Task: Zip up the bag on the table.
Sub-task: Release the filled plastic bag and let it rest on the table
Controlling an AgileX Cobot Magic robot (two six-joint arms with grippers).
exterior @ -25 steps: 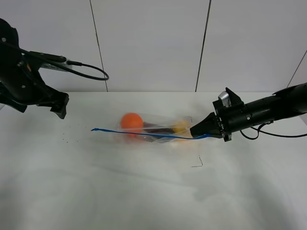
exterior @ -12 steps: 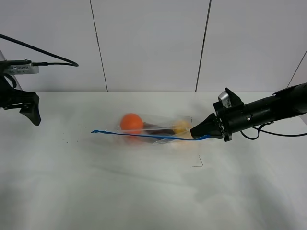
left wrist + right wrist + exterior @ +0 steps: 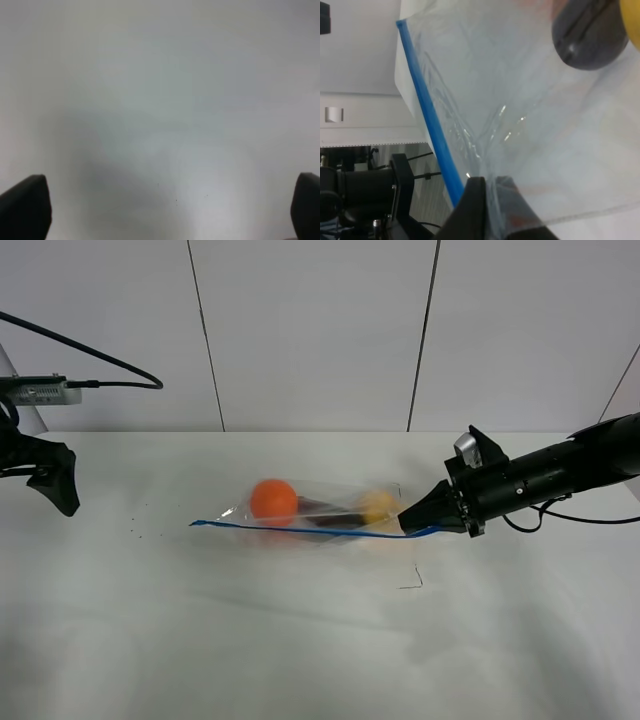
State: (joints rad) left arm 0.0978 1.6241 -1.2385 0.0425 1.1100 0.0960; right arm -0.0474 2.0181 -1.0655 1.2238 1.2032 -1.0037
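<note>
The clear bag (image 3: 322, 508) lies mid-table with an orange ball (image 3: 273, 499), a dark oblong item (image 3: 335, 516) and a yellow fruit (image 3: 378, 505) inside. Its blue zipper strip (image 3: 300, 529) runs along the near edge. My right gripper (image 3: 412, 523) is shut on the strip's right end. The right wrist view shows the right gripper (image 3: 492, 210) pinching the bag (image 3: 520, 100) beside the blue strip (image 3: 427, 110). My left gripper (image 3: 57, 483) hangs far left, away from the bag. The left wrist view shows the left gripper (image 3: 160, 212) open over the bare table (image 3: 160, 100).
The white table (image 3: 300, 640) reaches past the bag on every side. A small black corner mark (image 3: 413, 581) sits in front of the right gripper, and dark specks (image 3: 140, 525) lie toward the left. The left arm's cable (image 3: 100, 352) arcs above the table's far-left edge.
My left arm has pulled back to the far left, away from the bag. The right gripper keeps its hold on the zipper end, and the bag has barely shifted.
</note>
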